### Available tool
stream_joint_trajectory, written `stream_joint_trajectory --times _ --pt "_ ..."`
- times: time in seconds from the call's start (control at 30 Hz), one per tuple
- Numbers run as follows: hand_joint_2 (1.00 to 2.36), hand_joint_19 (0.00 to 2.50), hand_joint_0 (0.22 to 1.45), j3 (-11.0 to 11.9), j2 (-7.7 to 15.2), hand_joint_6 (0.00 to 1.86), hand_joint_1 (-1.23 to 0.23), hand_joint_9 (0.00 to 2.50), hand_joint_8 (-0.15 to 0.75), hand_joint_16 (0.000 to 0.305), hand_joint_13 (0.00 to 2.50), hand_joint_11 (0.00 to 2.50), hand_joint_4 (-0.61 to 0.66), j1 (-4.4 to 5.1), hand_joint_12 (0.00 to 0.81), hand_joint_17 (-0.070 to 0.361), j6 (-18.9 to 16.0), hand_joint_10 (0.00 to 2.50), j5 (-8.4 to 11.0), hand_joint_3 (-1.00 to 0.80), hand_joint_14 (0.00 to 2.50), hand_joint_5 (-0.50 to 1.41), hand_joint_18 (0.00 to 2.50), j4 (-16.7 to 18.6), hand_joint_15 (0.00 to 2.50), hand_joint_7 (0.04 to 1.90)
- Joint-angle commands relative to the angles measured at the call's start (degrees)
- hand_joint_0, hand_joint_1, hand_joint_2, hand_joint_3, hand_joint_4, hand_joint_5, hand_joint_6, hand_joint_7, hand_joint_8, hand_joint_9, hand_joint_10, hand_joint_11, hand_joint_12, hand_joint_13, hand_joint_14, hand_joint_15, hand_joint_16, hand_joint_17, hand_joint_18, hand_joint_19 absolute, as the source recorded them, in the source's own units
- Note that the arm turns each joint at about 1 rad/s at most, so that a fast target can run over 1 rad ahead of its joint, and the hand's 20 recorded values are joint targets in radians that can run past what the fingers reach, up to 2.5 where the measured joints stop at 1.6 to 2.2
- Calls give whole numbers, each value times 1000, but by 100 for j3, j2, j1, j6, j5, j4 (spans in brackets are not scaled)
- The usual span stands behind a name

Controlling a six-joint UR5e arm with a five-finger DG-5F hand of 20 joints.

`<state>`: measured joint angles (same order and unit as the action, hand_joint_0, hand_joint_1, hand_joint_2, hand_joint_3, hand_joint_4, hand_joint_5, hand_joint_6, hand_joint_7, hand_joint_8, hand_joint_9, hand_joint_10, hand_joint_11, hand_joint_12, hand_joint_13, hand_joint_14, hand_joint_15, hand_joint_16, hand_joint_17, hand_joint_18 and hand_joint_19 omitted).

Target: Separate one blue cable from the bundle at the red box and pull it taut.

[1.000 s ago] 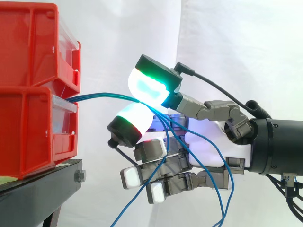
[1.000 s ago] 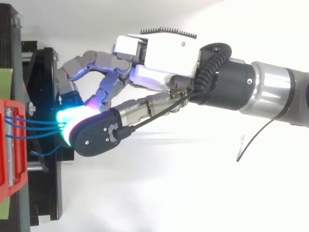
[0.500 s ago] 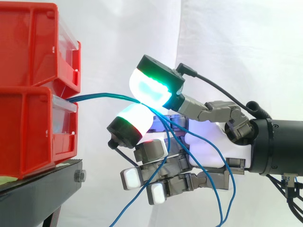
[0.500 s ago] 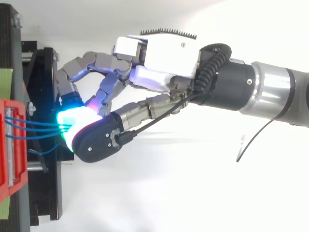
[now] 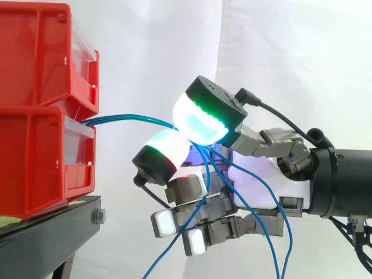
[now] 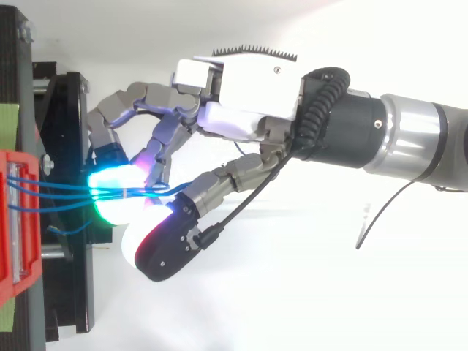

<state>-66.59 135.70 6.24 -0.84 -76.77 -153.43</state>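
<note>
Thin, smooth blue cables (image 5: pixel 131 117) run in a bunch from the hard red box (image 5: pixel 35 163) to the hand (image 5: pixel 256 180), but I cannot tell if it grips them.

Two red bins (image 5: pixel 35 157) stand at the left of the side view on a black stand (image 5: pixel 52 232), before a white curtain (image 5: pixel 290 58). Thin blue cables (image 5: pixel 133 118) run from them to the hand (image 5: pixel 261 186), whose palm is white with a violet sheen and whose fingers are grey. Its black-backed pads (image 5: pixel 203 119) glow green, cyan and white, and the arm (image 6: pixel 409 139) is black, then silver.
</note>
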Motion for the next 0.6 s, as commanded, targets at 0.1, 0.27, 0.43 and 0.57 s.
stream_joint_trajectory --times 0.1,0.27,0.43,0.57 --pt "1000 831 518 -3 0 844 -591 1132 345 55 957 1197 77 -9 429 123 -12 27 -4 -500 23 -161 893 -3 658 1173" --pt "1000 877 636 -3 0 817 -488 1129 329 51 947 1205 63 0 411 114 -12 30 -4 -500 26 -154 863 -3 666 1191" --pt "1016 871 617 -3 0 813 -612 1101 335 53 933 1190 62 -9 421 119 -12 29 -4 -298 25 -155 867 -3 666 1259" --pt "1020 861 608 -3 0 847 -756 1067 327 54 921 1195 65 -9 421 121 -12 29 -4 -180 25 -175 872 -3 664 1294"
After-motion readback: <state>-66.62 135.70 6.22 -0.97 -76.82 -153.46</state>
